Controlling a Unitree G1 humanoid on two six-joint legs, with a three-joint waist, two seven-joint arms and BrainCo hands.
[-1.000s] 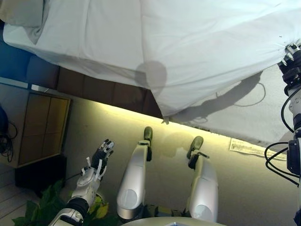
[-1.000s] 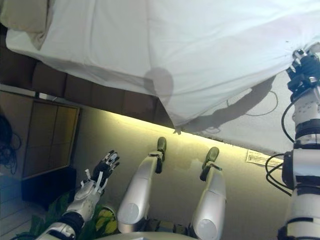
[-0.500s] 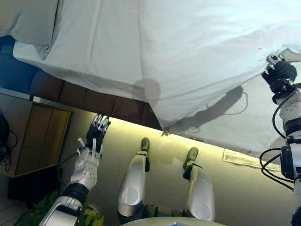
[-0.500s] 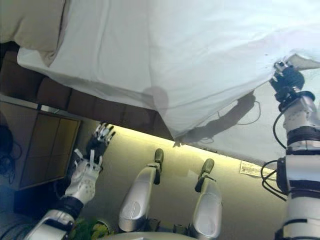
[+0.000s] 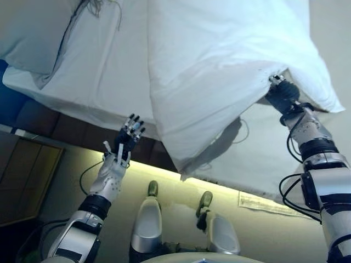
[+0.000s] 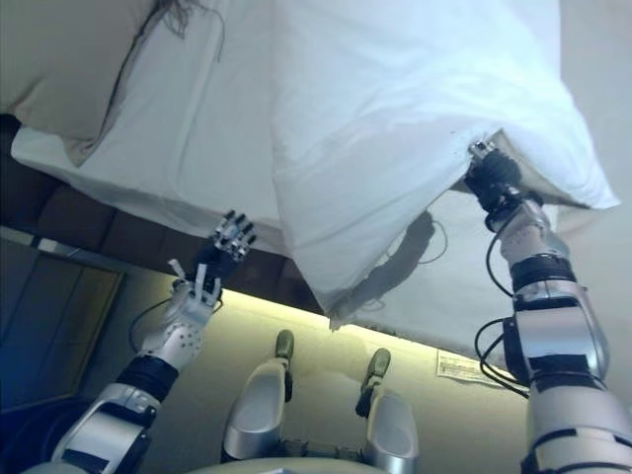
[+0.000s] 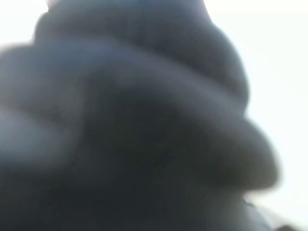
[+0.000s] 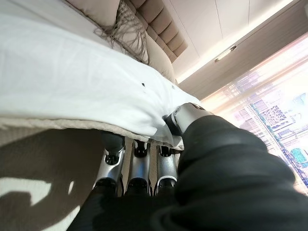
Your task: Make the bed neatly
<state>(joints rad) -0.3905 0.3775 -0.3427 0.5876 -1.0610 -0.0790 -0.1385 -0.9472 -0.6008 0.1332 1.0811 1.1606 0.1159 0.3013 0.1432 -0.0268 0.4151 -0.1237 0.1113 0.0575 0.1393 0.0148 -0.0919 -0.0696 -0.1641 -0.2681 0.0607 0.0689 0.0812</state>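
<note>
A white duvet (image 5: pixel 219 66) lies rumpled over the bed's white sheet (image 5: pixel 104 76). My right hand (image 5: pixel 282 96) is shut on the duvet's edge and holds it lifted off the mattress, so a loose corner hangs down over the bed's side. In the right wrist view my fingers (image 8: pixel 137 161) curl under the duvet's (image 8: pixel 72 72) hem. My left hand (image 5: pixel 127 139) is open, with fingers spread, just below the sheet's near edge by the hanging corner and touches nothing. The left wrist view shows only a dark blur.
A grey pillow (image 5: pixel 27 38) lies at the bed's head on the left. The dark padded bed base (image 5: pixel 38 118) runs under the sheet, with a wooden cabinet (image 5: pixel 22 175) beside it. A paper sheet (image 5: pixel 269 204) lies on the floor. A tasselled cushion (image 8: pixel 120 29) rests by the headboard.
My right hand has drawn the duvet's edge leftward and further over the bed. My left hand has risen to the sheet's edge. The camera has shifted too.
</note>
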